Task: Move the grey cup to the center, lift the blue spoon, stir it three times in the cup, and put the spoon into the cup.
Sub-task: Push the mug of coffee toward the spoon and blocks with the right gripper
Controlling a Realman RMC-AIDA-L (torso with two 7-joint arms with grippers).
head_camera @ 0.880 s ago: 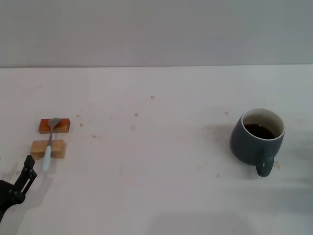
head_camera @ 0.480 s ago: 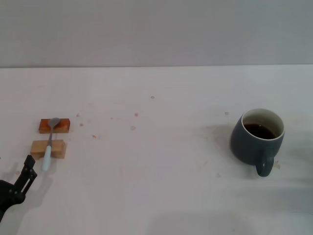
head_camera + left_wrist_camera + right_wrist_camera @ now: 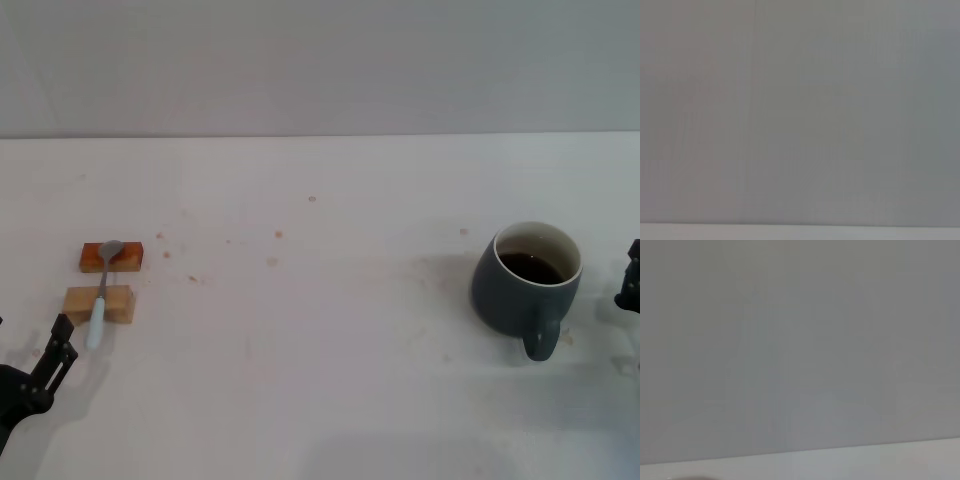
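- Head view: the grey cup stood on the right side of the white table, well away from the centre, with dark liquid inside and its handle turned toward the near edge. By this picture, the first step, bringing it to the middle, had not been done.
- Head view: the blue spoon lay far off on the left, resting across two small wooden blocks, its bowl on the farther, redder one and its pale handle reaching over the nearer one. It looked untouched, so lifting, stirring three times and dropping it into the cup were all left to do.
- Head view: the left gripper sat low at the near left corner, just beside the handle end of the spoon and apart from it, grasping nothing; whether its claw was released or clenched could not be told.
- Head view: the right gripper only showed as a dark sliver at the right edge, near the cup and not touching it; its claw state could not be told either.
- Left wrist view: only a blank grey wall and a strip of table showed, with none of the task's things.
- Right wrist view: the same plain wall and pale table edge, and no cup in sight.
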